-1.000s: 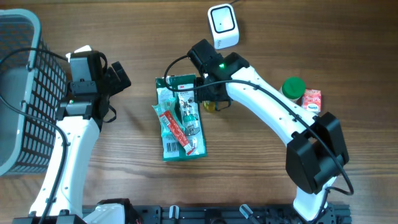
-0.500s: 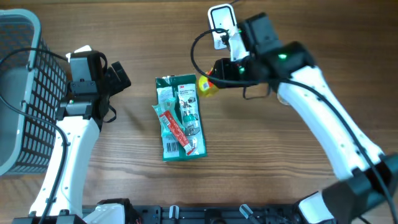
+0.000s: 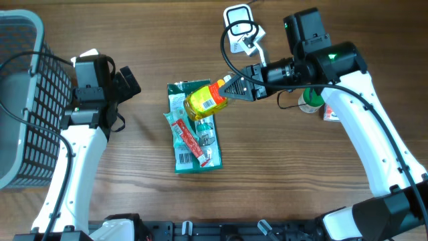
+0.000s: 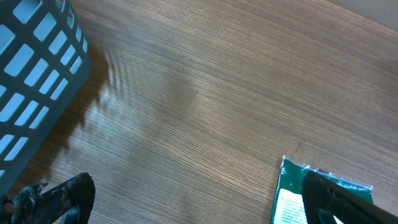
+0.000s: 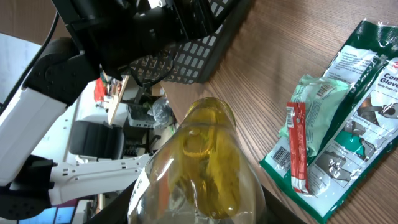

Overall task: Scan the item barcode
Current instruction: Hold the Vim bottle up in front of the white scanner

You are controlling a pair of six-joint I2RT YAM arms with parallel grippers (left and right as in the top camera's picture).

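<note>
A yellow bottle (image 3: 204,102) with a red-and-white label hangs on its side above the green packets, and my right gripper (image 3: 231,88) is shut on its neck end. In the right wrist view the bottle (image 5: 205,155) fills the middle, between the dark fingers (image 5: 277,205). The white scanner (image 3: 239,27) stands at the back of the table, up and right of the bottle. My left gripper (image 3: 127,82) stays open beside the basket, its fingertips (image 4: 68,193) spread wide over bare wood with nothing between them.
A green packet (image 3: 195,127) with a red stick packet (image 3: 189,138) on it lies mid-table. The dark mesh basket (image 3: 20,100) stands at the far left. A green-lidded jar (image 3: 311,97) and a red box (image 3: 332,110) sit partly hidden under the right arm.
My right gripper closed on the yellow bottle beside the green packet, lifted it off the table, and now holds it on its side above the packet. The left arm has not moved.
</note>
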